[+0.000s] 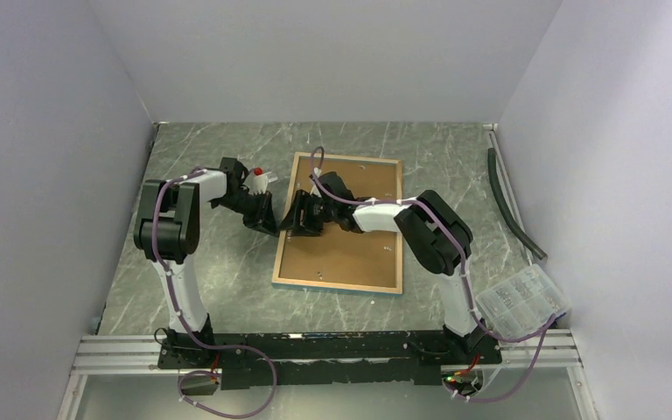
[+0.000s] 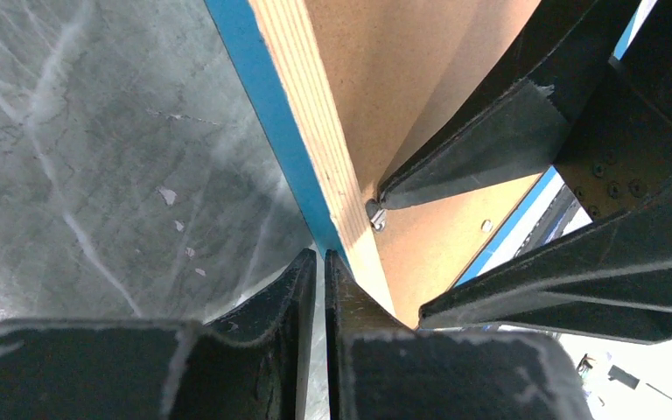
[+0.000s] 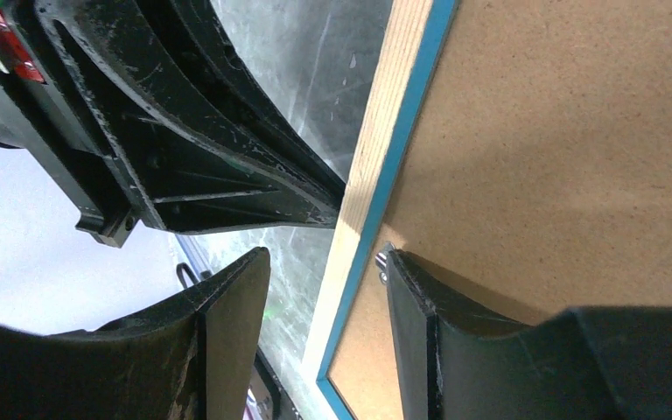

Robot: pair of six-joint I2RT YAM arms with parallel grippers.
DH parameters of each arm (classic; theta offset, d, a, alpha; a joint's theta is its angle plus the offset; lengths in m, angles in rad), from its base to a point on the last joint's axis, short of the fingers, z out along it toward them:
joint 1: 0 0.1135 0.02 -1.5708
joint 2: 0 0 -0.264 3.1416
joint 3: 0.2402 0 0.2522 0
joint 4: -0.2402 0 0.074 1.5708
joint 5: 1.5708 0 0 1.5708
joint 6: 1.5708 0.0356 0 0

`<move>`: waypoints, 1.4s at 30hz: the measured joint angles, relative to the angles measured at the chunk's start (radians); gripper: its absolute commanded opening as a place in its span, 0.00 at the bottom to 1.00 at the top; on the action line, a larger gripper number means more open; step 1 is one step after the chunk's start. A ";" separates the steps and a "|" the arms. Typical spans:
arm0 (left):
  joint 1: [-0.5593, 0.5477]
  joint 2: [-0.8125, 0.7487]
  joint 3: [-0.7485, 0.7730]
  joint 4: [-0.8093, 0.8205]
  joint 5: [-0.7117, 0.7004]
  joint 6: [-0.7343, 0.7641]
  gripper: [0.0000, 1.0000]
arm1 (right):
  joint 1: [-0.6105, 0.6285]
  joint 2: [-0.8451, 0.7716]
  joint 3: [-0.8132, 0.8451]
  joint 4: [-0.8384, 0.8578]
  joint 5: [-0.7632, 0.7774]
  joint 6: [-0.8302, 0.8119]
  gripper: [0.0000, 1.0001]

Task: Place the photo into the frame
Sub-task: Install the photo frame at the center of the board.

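Grey-green marbled surface, turquoise wood-backed rectangular picture frame face down mid-surface, brown backing board uppermost, my left hand closed against the frame's left rim, my right hand half open astride it.

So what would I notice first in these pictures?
A big picture frame lies face down in the middle of the table, with its brown backing board showing. Two black claws meet at its left edge: the left claw shut against the rim, the right claw open astride it.
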 measured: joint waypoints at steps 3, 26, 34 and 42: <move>-0.002 0.009 0.000 0.002 -0.006 0.000 0.14 | 0.000 0.008 0.006 0.006 -0.007 0.001 0.55; -0.006 0.010 0.000 0.004 -0.019 -0.004 0.11 | -0.004 0.039 0.024 0.044 -0.067 0.018 0.53; -0.006 0.010 0.000 0.004 -0.026 -0.004 0.11 | 0.002 0.039 0.025 0.040 -0.067 0.013 0.58; -0.007 0.009 0.000 0.000 -0.025 -0.003 0.10 | -0.018 -0.006 0.037 -0.045 -0.061 -0.043 0.60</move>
